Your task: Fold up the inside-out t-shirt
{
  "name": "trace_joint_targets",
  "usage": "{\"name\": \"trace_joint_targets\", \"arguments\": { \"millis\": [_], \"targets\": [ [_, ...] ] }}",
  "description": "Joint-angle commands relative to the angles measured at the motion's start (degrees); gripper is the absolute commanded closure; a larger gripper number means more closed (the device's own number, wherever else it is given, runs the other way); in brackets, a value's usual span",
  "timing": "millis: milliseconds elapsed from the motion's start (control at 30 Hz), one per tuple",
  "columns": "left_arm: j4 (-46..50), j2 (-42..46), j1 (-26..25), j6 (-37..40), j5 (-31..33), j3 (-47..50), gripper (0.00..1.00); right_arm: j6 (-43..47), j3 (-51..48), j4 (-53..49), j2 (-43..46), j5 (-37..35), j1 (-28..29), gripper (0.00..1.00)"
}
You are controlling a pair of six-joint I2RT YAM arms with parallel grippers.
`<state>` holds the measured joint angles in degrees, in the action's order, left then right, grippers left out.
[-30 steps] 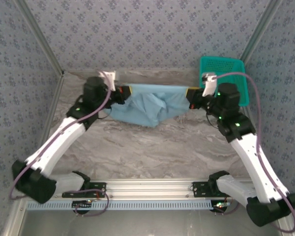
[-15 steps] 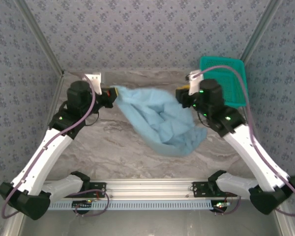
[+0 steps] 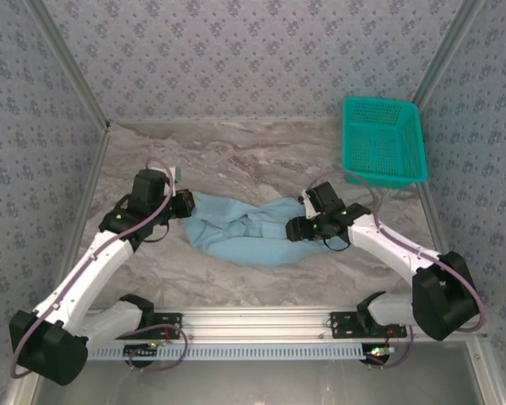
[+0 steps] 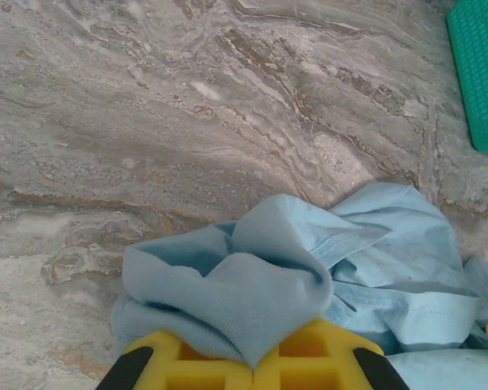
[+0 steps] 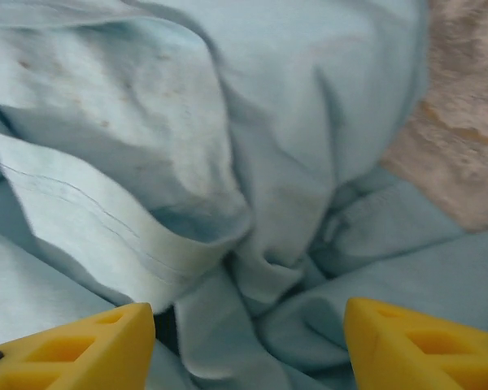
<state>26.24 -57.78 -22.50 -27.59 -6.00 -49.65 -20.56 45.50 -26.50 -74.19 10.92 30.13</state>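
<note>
Near edge: alu rail (image 3: 261,322) w/ both arm bases, arms reaching fwd to mid-table. There the t-shirt (image 3: 244,232) lies bunched in a crumpled strip on the marble table (image 3: 236,152), strung btwn the two grippers, not flat yet.

L gripper (image 3: 185,205) sits at the shirt's left end. Its yellow fingers are pressed together on a fold of blue cloth; wrist cam shows fabric peaking up from btwn the pads (image 4: 325,357). Prob pinched to anchor that end while the other side finds a hold.

R gripper (image 5: 248,341) is low over the right end, fingers spread wide. Wrinkled cloth and a hem seam lie btwn them but nothing is clamped, so it looks ready to pick a grip point.

Judgement: early stage, shirt needs spreading before any fold.

Further back is bare marble, room to lay it out. Far right: teal mesh basket (image 3: 384,139), well apart from the shirt, prob not involved.
</note>
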Motion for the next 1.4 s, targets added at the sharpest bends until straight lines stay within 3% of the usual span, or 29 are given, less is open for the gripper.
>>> {"name": "trace_joint_targets", "arguments": {
  "millis": [0,167,333,500,733,833,900,967,1067,1133,1233,1367],
  "targets": [
    [-1.91,0.98,0.18,-0.23,-1.33,0.17,1.00,-4.38,0.11,6.86,-2.48,6.21,0.17,0.35],
    [-2.42,1.31,0.18,-0.40,-1.37,0.26,1.00,-5.89,-1.28,11.06,-4.98,6.84,0.28,0.41],
    [-2.45,1.53,0.18,-0.27,-1.38,0.42,1.00,-5.63,0.04,12.34,-6.75,6.81,0.18,0.68],
    [-2.18,1.70,0.27,-0.09,-0.67,0.18,1.00,-3.49,2.77,8.59,-5.51,4.42,0.18,0.84],
    [-2.78,3.90,3.73,-1.99,0.73,-1.99,1.00,5.48,12.01,-6.59,4.16,-11.09,0.52,0.91],
    [-4.48,6.33,5.09,-2.17,1.78,-6.21,1.00,11.72,18.38,-7.65,11.43,-17.81,0.89,0.97],
    [-5.62,8.23,5.06,-1.45,2.91,-10.03,1.00,13.59,22.18,-5.98,16.21,-18.23,0.82,1.00],
    [-7.00,10.16,5.14,-1.23,2.84,-13.54,1.00,13.89,25.56,-1.73,19.87,-16.58,0.81,1.00],
    [-4.76,11.21,5.10,-0.06,3.64,-17.44,1.00,12.07,27.23,-7.34,19.53,-17.11,0.09,0.96],
    [-2.64,10.87,5.10,-0.47,3.66,-16.76,1.00,8.35,21.52,-10.31,18.18,-14.43,-0.10,0.83],
    [-3.91,10.17,5.02,-3.30,0.64,-11.75,1.00,1.18,10.86,-3.59,16.71,-7.98,0.91,0.67],
    [-4.31,9.37,5.09,-4.26,0.45,-6.66,1.00,-4.95,2.25,6.85,12.49,-4.06,5.82,0.60]
  ]
}}
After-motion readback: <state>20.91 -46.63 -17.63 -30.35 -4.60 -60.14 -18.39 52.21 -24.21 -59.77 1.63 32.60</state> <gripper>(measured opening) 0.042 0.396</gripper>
